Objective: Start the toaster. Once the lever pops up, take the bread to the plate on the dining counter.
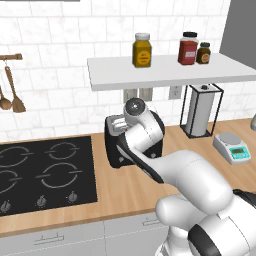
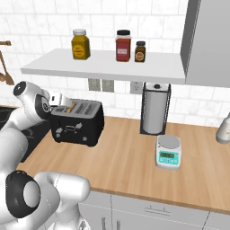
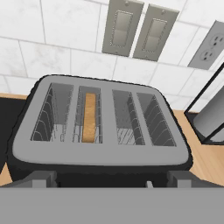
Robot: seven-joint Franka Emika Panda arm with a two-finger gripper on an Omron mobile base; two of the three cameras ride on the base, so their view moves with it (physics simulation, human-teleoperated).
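Toaster on the wood worktop by the tiled wall, right of the stove. Bread sits down in the second slot from the left. Gripper hovers above the toaster's near edge, jaws fully spread, holding nothing. Lever not visible; I'd drop down the front face, find it, push straight down.

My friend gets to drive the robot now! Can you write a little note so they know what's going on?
Gripper: open, empty, hovering just above the toaster on the tiled-wall worktop.
Bread: standing in the toaster's second slot from the left in the hand view.
Done: arm is lined up over the toaster.
Left: start the toaster, wait for the pop, then carry the bread to the plate.
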